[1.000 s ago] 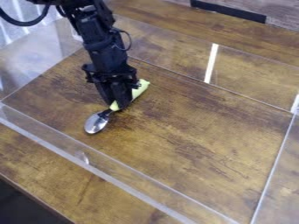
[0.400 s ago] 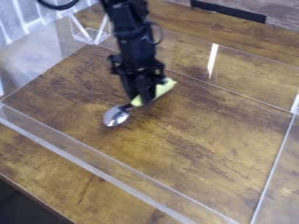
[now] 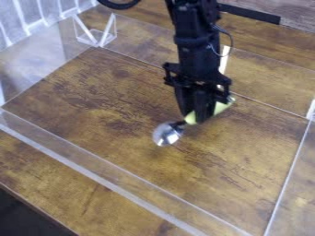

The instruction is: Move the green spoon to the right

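Observation:
The green spoon point(image 3: 185, 124) hangs tilted in my gripper point(image 3: 200, 114), its yellow-green handle pinched between the black fingers and its shiny silver bowl point(image 3: 168, 135) pointing down-left, just above the wooden table. The gripper points straight down and is shut on the handle, right of the table's middle. Part of the handle is hidden behind the fingers.
A clear acrylic wall point(image 3: 74, 157) borders the wooden table point(image 3: 99, 101) along the front, left and right edges. A small clear stand point(image 3: 96, 29) sits at the back left. A bright light streak point(image 3: 230, 66) reflects on the wood behind the arm.
The gripper has carried the spoon to the right across the table, lifting it slightly. The spoon stays held with its bowl trailing down-left.

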`<state>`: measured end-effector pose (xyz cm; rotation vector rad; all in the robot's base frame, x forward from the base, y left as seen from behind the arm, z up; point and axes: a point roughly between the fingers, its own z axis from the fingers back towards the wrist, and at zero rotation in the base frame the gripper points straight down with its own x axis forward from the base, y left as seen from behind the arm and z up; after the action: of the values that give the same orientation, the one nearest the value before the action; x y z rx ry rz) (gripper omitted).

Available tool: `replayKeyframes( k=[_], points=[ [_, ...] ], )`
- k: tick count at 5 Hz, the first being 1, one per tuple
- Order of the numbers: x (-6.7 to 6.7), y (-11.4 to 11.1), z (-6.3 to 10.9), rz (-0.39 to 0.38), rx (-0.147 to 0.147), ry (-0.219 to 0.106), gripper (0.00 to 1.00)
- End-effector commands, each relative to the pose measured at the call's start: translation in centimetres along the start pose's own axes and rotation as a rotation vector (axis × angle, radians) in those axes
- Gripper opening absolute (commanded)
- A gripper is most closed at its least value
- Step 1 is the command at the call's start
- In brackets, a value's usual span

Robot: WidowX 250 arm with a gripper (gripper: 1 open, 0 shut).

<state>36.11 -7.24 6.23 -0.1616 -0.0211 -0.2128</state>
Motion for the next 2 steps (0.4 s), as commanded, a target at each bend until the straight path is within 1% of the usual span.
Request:
replayKeyframes(
  k=[1,2],
  points=[
    [-0.16,-0.9,2.69,0.033,0.026,-0.08,0.0],
    [0.4,-0.44,2.51,0.037,0.036,-0.061,0.0]
  ],
)
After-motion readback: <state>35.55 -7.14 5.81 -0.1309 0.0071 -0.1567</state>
